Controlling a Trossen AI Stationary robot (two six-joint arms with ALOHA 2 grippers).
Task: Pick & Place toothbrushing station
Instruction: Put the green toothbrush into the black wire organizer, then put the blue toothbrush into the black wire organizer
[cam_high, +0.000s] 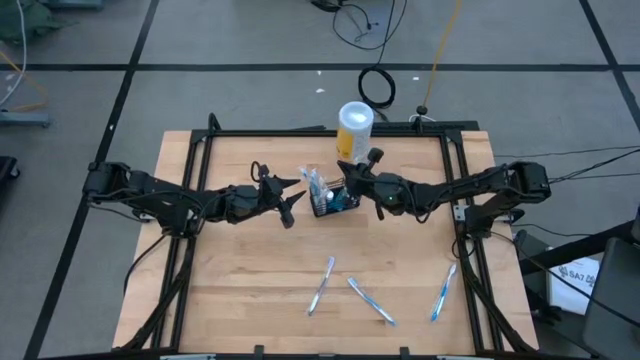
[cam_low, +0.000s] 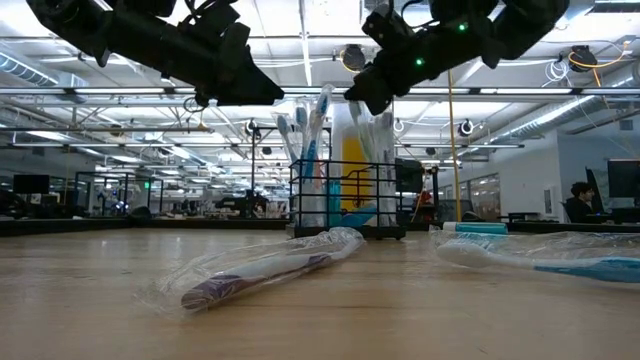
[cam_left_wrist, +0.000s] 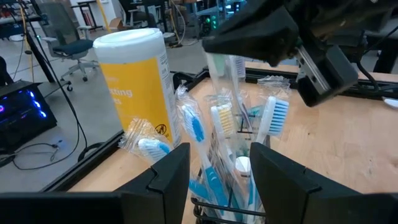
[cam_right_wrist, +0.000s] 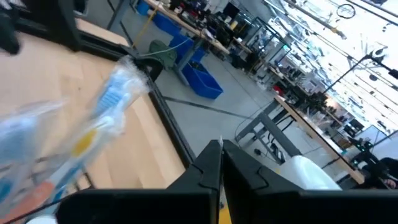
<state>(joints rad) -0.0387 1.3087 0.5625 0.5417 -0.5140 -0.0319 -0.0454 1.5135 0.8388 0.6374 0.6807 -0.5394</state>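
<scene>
The toothbrushing station (cam_high: 338, 206), a small black wire-mesh basket, stands on the wooden table at its middle. Several wrapped blue-and-white toothbrushes (cam_left_wrist: 217, 118) stand upright in it. My left gripper (cam_high: 293, 207) is open just left of the basket. In its wrist view its fingers (cam_left_wrist: 171, 177) frame the brushes from short of them, with nothing between them. My right gripper (cam_high: 350, 181) is shut and hovers close over the brush tops from the right, its dark tip (cam_left_wrist: 245, 34) just above them. I cannot tell whether it touches a wrapper.
A white-and-yellow canister (cam_high: 355, 125) stands just behind the basket at the table's far edge. Three wrapped toothbrushes lie on the near half of the table: one (cam_high: 320, 285) left of centre, one (cam_high: 371, 301) at centre, one (cam_high: 443, 292) at the right. A black frame (cam_high: 455, 180) rims the table.
</scene>
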